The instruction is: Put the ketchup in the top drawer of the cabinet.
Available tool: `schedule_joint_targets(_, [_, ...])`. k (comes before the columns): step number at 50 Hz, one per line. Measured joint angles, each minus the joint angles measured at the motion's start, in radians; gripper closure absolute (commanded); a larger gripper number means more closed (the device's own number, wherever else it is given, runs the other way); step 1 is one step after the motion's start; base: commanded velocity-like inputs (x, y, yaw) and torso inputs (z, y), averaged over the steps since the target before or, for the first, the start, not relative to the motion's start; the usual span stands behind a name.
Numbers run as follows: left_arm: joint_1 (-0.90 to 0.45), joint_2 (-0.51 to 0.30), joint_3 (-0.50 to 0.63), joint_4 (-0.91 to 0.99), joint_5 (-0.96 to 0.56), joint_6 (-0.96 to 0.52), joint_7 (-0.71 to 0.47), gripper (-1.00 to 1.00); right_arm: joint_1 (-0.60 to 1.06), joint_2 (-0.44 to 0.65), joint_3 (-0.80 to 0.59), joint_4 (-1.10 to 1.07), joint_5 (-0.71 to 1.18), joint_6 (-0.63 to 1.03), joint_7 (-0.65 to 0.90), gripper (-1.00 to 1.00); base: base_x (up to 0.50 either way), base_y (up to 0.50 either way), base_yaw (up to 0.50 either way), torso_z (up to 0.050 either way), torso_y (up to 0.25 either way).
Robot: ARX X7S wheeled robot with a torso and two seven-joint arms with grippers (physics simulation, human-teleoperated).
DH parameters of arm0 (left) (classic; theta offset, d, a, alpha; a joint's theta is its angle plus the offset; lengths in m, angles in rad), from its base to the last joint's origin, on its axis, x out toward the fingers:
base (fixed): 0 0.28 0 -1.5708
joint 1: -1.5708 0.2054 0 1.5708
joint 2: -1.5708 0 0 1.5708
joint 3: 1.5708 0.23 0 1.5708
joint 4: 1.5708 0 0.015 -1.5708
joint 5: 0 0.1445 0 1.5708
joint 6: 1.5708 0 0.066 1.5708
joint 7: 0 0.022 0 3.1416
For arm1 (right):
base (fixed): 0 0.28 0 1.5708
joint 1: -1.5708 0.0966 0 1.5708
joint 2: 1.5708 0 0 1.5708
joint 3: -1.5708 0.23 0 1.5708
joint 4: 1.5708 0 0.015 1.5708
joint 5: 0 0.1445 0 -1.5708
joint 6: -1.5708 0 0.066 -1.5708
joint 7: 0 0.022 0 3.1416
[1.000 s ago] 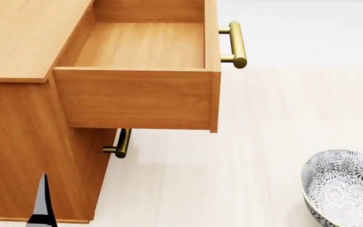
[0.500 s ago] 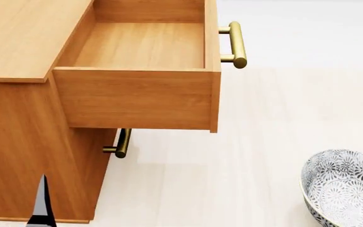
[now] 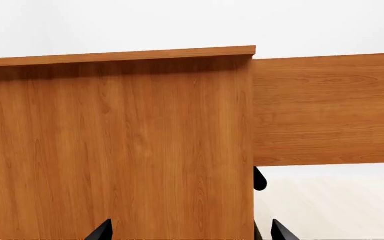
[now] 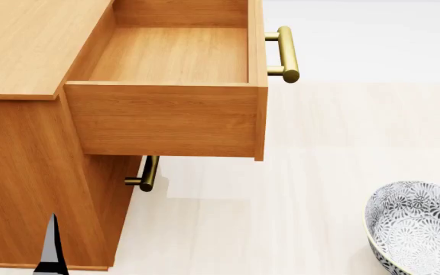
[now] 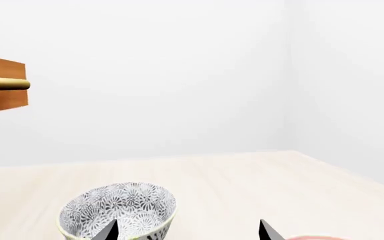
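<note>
The cabinet (image 4: pixel 29 51) stands at the left of the head view. Its top drawer (image 4: pixel 167 114) is pulled out and empty, with its brass handle (image 4: pixel 285 54) on the front. The ketchup is not in view. My left gripper (image 3: pixel 192 232) is open and empty, low beside the cabinet's side panel (image 3: pixel 112 145), with the drawer's side (image 3: pixel 329 110) above. One of its fingers (image 4: pixel 52 247) shows in the head view. My right gripper (image 5: pixel 188 232) is open and empty, short of the patterned bowl (image 5: pixel 117 207). The drawer handle's end (image 5: pixel 5 84) shows far off.
The grey-white patterned bowl (image 4: pixel 417 226) sits on the pale floor at the lower right. The lower drawer's brass handle (image 4: pixel 147 173) sticks out under the open drawer. A pale pink sliver (image 5: pixel 315 238) shows at the right wrist view's edge; I cannot tell what it is.
</note>
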Motion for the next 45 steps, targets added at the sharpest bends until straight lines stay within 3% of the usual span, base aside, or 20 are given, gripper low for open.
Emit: schedule_joint_targets(45, [0.001, -0.01, 0.013, -0.02, -0.01, 0.017, -0.022, -1.0, 0.058, -0.021, -0.112, 0.268, -0.144, -0.124, -0.063, -1.0, 0.0, 0.0, 0.0, 0.0, 0.0])
